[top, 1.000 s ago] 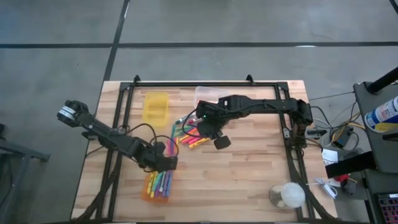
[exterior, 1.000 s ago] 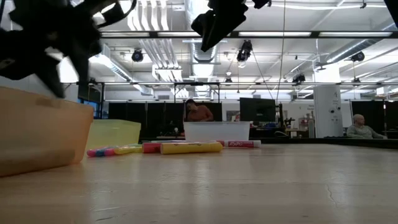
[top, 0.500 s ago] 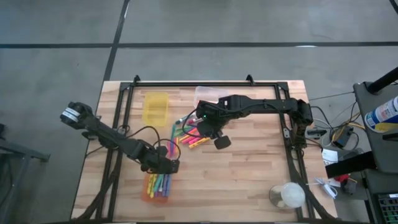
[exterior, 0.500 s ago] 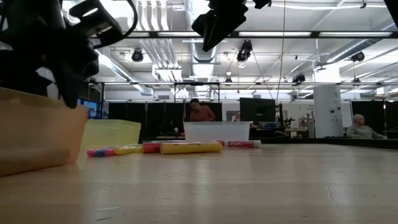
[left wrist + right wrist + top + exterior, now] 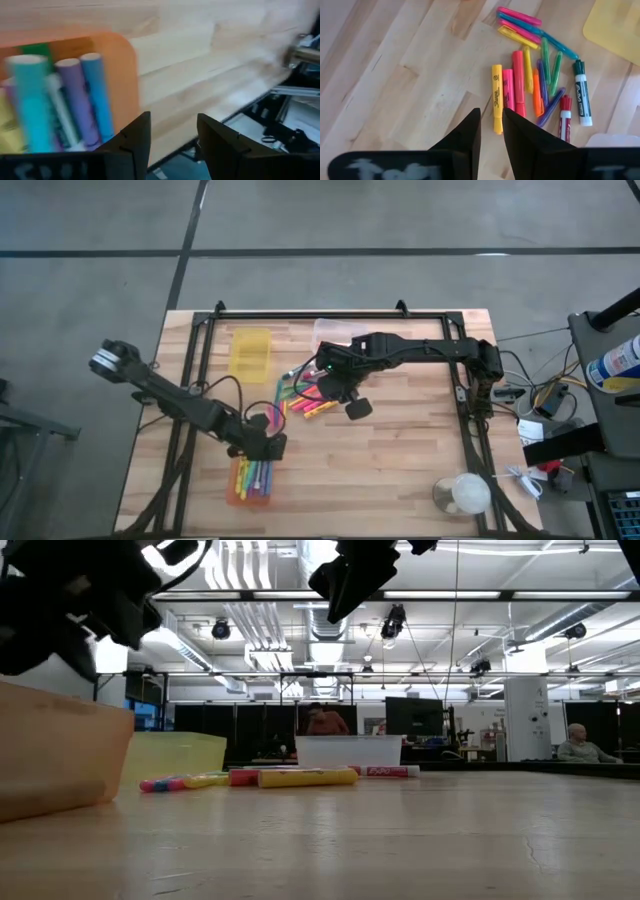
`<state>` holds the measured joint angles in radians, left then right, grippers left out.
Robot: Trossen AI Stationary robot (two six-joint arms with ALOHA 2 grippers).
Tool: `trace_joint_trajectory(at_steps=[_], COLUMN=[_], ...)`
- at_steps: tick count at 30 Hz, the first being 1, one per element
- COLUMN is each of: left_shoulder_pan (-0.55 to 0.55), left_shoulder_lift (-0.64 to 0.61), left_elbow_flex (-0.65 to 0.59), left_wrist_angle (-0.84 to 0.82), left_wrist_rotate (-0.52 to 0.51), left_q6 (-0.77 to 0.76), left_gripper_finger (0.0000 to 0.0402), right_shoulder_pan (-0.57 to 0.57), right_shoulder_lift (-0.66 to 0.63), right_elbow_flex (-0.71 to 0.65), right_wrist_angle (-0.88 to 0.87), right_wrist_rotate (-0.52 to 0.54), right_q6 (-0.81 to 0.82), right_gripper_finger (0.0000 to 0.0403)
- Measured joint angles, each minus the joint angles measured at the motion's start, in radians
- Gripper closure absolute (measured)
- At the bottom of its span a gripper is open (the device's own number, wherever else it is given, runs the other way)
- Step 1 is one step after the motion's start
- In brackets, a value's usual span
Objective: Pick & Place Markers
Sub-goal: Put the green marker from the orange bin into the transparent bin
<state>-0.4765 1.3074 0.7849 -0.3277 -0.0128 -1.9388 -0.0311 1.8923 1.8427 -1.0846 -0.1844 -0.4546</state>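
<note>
Right end effector (image 5: 491,131) nearly closed, empty, above yellow Sharpie marker (image 5: 497,98)

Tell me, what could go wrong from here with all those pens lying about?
The loose markers lie packed side by side, touching. The right tool, hanging above them with its fingers nearly together and nothing between them, might nudge neighbours aside or catch two when it comes down. The left tool hangs open by the orange bin, near its edge, so it could bump the bin. A green-capped marker lies near the yellow bin.
</note>
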Motion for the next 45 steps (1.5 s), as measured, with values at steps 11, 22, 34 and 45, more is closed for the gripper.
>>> trace_joint_trajectory(at_steps=[11,22,34,45], left_shoulder_pan=[-0.010,-0.003,0.006,0.009], left_shoulder_lift=[0.001,0.012,0.017,0.064], left_elbow_flex=[-0.005,-0.014,-0.070,-0.073], left_wrist_angle=[-0.100,-0.195,-0.186,-0.186], left_wrist_rotate=[0.053,0.038,-0.050,-0.046], left_q6=[0.026,0.007,-0.062,-0.038], left_gripper_finger=[0.0248,0.0248,0.0248,0.0248], right_shoulder_pan=[0.000,0.000,0.000,0.000], right_shoulder_lift=[0.000,0.000,0.000,0.000], right_elbow_flex=[0.000,0.000,-0.002,-0.007], right_wrist_angle=[0.003,0.008,0.013,0.022], right_wrist_rotate=[0.000,0.000,0.000,0.000], right_q6=[-0.024,-0.024,-0.020,-0.017], right_gripper_finger=[0.0324,0.0334,0.0334,0.0337])
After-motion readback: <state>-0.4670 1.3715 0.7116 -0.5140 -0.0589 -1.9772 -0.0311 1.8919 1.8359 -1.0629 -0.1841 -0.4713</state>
